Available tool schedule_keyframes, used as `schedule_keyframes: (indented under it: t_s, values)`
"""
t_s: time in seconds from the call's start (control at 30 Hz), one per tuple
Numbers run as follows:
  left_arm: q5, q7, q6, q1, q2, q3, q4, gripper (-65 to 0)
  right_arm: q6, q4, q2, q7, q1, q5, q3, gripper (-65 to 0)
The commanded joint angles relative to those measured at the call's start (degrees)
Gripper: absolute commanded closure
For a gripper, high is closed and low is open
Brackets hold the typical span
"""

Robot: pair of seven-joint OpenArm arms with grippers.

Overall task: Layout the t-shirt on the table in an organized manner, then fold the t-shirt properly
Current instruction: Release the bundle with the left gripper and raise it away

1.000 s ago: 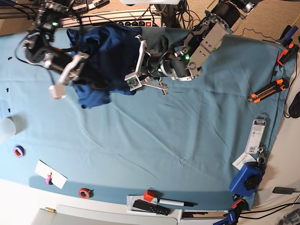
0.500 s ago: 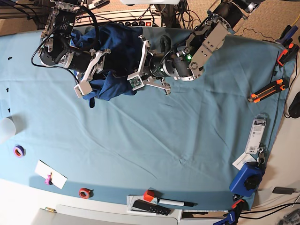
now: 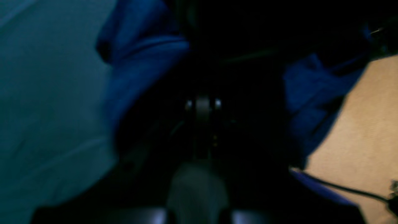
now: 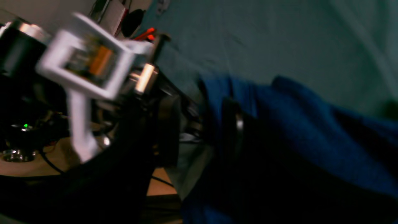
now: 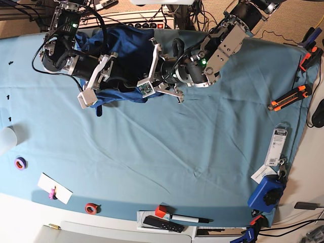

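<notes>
1. Step in hand, by the look of it: laying the t-shirt [image 5: 126, 50] out. No folding yet.
2. T-shirt bunched in a lump at the far side of the table [image 5: 177, 152], between the two arms, with part of it right by the back edge. No sleeve or neck hole easy to pick out.
3. Left gripper [image 3: 203, 105] clenched tight, tips together, dark cloth rising on both sides of it. Looks like a pinch on the t-shirt, though too dark in the left wrist view to be sure how much cloth is caught.
4. Right gripper [image 5: 112, 83] high over the table, beside the raised cloth. Too blurry in the right wrist view to tell if the jaws are apart or gripping.
5. Next move, as a guess: find two corners or the two shoulders, one for each arm, then pull them well apart and drag the cloth toward the middle of the table until flat.
6. Need for care: pulling slowly, and keeping the cloth from slipping off the back edge.
7. T-shirt: dark blue, soft, floppy knit, full of deep folds and shadows. Likely to sag and crumple when lifted, and to slide through a loose pinch.
8. Table cover: light blue-green cloth, thin and wrinkled. Could bunch up or get grabbed by mistake along with the shirt.
</notes>
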State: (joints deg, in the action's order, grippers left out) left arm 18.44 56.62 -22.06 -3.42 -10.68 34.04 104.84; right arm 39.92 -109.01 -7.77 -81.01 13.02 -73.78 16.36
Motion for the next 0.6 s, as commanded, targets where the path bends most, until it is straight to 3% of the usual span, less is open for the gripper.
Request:
schedule_keyframes:
  t_s: [0.0, 0.2, 0.3, 0.43, 0.57]
  values:
    - [-0.87, -1.07, 0.09, -1.14, 0.31, -0.24, 1.05, -1.4, 0.08, -1.75, -0.52, 1.01, -0.48, -1.6, 0.09, -22.7]
    - [-3.89, -0.92, 0.66, -1.36, 0.35, -5.44, 1.05, -1.4, 0.08, -7.21, -2.58, 1.01, -0.5, -1.36, 3.34, -22.7]
    - [-3.87, -1.11, 0.66, -1.36, 0.35, -10.69, 1.33, -1.4, 0.08, -9.01, -4.04, 1.01, -0.52, -1.05, 9.73, -22.7]
    - [-1.11, -1.14, 1.6, -1.36, 0.35, -19.65, 1.44, -1.4, 0.08, -9.07, -4.26, 1.01, -0.48, 6.19, 19.3, -22.1]
    - [3.78, -1.16, 3.67, -1.36, 0.35, -28.52, 1.44, -1.4, 0.08, -9.07, -4.09, 1.01, -0.44, 8.24, 25.75, -2.8]
